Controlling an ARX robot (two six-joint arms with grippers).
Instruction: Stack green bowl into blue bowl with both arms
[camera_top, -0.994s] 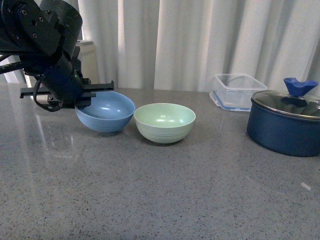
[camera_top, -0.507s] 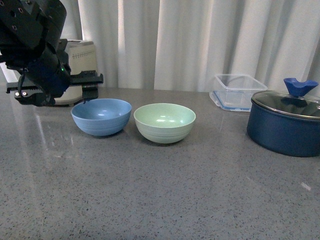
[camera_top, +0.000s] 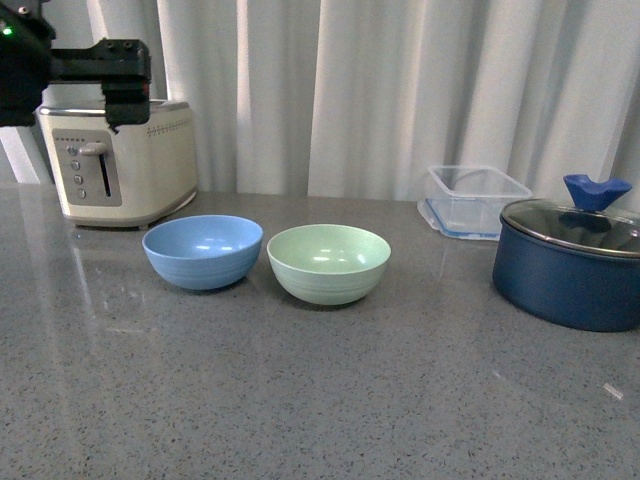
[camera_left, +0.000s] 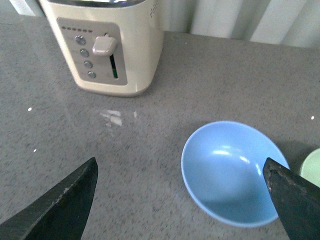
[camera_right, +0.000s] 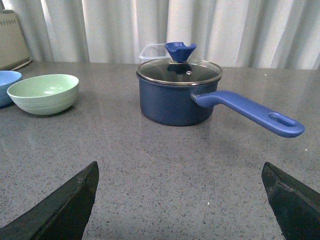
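Frontally, green bowl (camera_top: 328, 262) whole (left-wrist: sliver)

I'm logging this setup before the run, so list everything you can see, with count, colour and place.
light sky-blue round plastic bowl: one, light blue, counter, left of centre
pale mint-green round plastic bowl: one, green, beside the blue bowl, on its right
cream two-slot toaster: one, cream, back left
clear rectangular plastic container: one, transparent, back right
dark blue saucepan with glass lid: one, navy, far right
grey speckled countertop: one, grey, under everything
white curtains: white, behind the counter
left gripper: one, black, jaws apart, raised near the toaster
right gripper: one, black, jaws apart, facing the saucepan
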